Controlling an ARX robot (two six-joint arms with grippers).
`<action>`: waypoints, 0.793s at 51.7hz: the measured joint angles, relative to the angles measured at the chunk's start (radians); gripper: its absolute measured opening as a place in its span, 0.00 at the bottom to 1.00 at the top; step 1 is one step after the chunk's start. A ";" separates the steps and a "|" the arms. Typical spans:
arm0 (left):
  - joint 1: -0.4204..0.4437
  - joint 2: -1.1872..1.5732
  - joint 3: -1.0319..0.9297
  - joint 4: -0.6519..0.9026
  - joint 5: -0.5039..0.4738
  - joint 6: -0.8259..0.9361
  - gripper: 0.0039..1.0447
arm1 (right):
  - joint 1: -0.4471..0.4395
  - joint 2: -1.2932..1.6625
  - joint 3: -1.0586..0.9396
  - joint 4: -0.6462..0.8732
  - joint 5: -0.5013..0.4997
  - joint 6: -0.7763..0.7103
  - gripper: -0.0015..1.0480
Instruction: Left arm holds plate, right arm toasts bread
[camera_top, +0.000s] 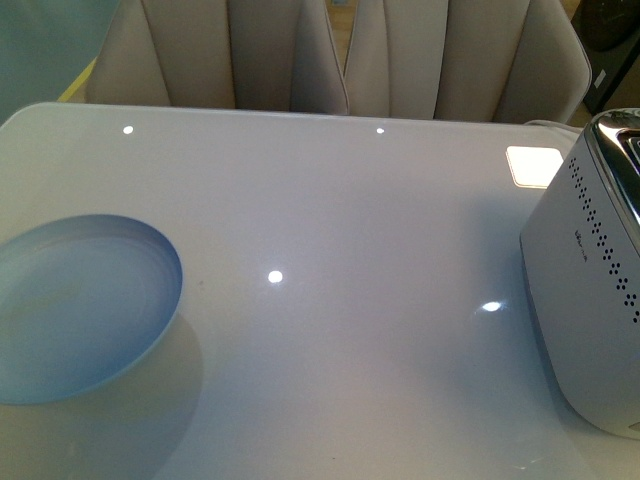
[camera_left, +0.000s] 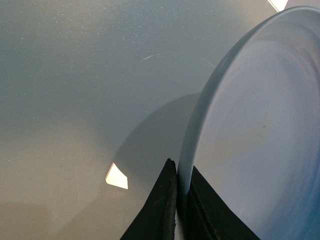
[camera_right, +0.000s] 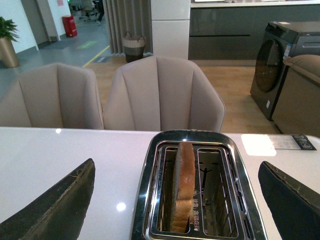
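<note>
The pale blue-white plate (camera_top: 80, 305) hangs tilted just above the white table at the front left, empty. In the left wrist view my left gripper (camera_left: 181, 200) is shut on the plate's rim (camera_left: 192, 130), one black jaw on each side. The bread (camera_right: 183, 182), a brown-crusted slice, stands on edge in the left slot of the chrome-topped toaster (camera_right: 192, 137). My right gripper (camera_right: 177, 205) is open above the toaster, its black jaws wide apart on either side of it. Neither arm shows in the front view.
The white toaster (camera_top: 590, 300) stands at the table's right edge. Two beige chairs (camera_top: 330, 55) sit behind the far edge of the table (camera_top: 330, 230). A dark washing machine (camera_right: 280, 65) and a counter stand further back in the room.
</note>
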 joint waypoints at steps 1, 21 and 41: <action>0.002 0.008 0.000 0.009 0.000 0.001 0.03 | 0.000 0.000 0.000 0.000 0.000 0.000 0.92; 0.006 0.167 0.040 0.135 -0.027 -0.027 0.03 | 0.000 0.000 0.000 0.000 0.000 0.000 0.92; 0.006 0.265 0.117 0.137 -0.045 -0.048 0.03 | 0.000 0.000 0.000 0.000 0.000 0.000 0.92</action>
